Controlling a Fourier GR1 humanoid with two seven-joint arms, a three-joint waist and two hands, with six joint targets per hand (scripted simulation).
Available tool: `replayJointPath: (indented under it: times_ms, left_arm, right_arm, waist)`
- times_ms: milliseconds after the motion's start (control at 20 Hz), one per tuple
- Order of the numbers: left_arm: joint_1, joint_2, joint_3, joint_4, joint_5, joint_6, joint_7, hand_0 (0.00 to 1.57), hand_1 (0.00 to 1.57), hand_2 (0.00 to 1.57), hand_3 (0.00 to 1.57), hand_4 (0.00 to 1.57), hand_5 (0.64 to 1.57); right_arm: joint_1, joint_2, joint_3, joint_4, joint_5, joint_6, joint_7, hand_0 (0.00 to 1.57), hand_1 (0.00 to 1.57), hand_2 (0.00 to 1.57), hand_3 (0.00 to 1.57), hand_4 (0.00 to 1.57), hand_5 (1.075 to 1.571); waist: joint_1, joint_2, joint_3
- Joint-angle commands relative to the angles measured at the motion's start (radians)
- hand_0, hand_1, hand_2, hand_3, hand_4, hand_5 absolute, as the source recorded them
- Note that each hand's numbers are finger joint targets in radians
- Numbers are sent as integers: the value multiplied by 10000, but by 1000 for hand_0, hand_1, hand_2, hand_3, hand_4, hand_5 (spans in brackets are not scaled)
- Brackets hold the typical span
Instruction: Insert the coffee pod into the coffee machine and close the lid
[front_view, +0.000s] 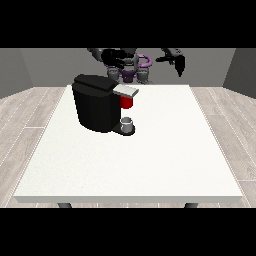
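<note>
A black coffee machine (96, 102) stands on the white table (150, 160) left of centre. Its grey lid (126, 90) lies flat over the brew head, and a red part (127, 102) shows just under it. A small grey cup (127, 123) sits on the machine's base. No loose coffee pod shows on the table. The hand at the view's left (116, 60) hovers behind and above the machine, apart from it. The hand at the view's right (177, 62) is raised at the table's far edge with fingers hanging down, holding nothing.
The table's edges are near the wooden floor (30, 120) on both sides. The robot's torso (131, 70) stands behind the far edge.
</note>
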Motion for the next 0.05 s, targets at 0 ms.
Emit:
replayJointPath:
  times_ms: [0]
  left_arm:
    - [758,7,313,460,-4,205,-460,0,0,0,0,192,1571]
  right_arm:
    - [1603,89,295,-788,-787,201,29,0,0,0,0,157,1571]
  waist:
    - [-936,-690,-2]
